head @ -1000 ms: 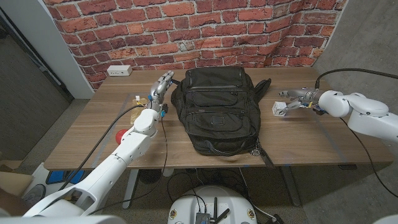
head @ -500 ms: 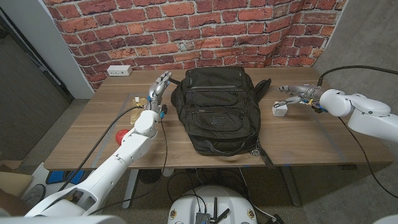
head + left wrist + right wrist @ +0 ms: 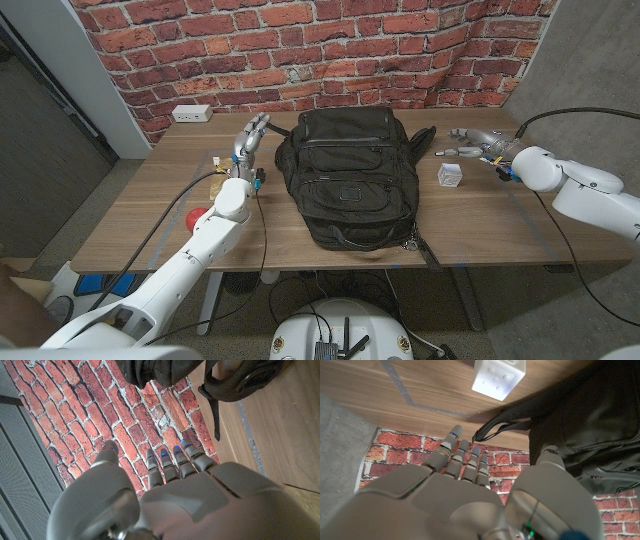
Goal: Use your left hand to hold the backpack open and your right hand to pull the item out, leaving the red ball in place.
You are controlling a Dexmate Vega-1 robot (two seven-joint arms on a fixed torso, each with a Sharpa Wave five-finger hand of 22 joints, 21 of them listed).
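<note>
Backpack: the black backpack (image 3: pixel 347 178) lies on the wooden table (image 3: pixel 500 215) in the middle, its top toward the brick wall (image 3: pixel 300 45); its zips look closed from the head view; a strap (image 3: pixel 425 140) trails off its right side toward the wall
Left hand: the left hand (image 3: pixel 250 137) is raised just beside the backpack's left upper corner, not touching it; its fingers (image 3: pixel 170 462) are straight and slightly apart, holding nothing; in the left wrist view they point at the brick wall, with the backpack (image 3: pixel 160 370) beyond them
Right hand: the right hand (image 3: pixel 470 142) hovers near the table's far right, fingers (image 3: pixel 465 457) spread and empty; it is apart from the backpack and from the cube
Item: a small white cube (image 3: pixel 450 175) sits on the table to the right of the backpack, just in front of the right hand; the right wrist view shows round marks on its face (image 3: pixel 499 376)
Red ball: a red round thing (image 3: pixel 196 214) shows at the table's left front, partly hidden behind the left arm
Other: a white outlet box (image 3: pixel 190 114) lies at the far left by the wall
</note>
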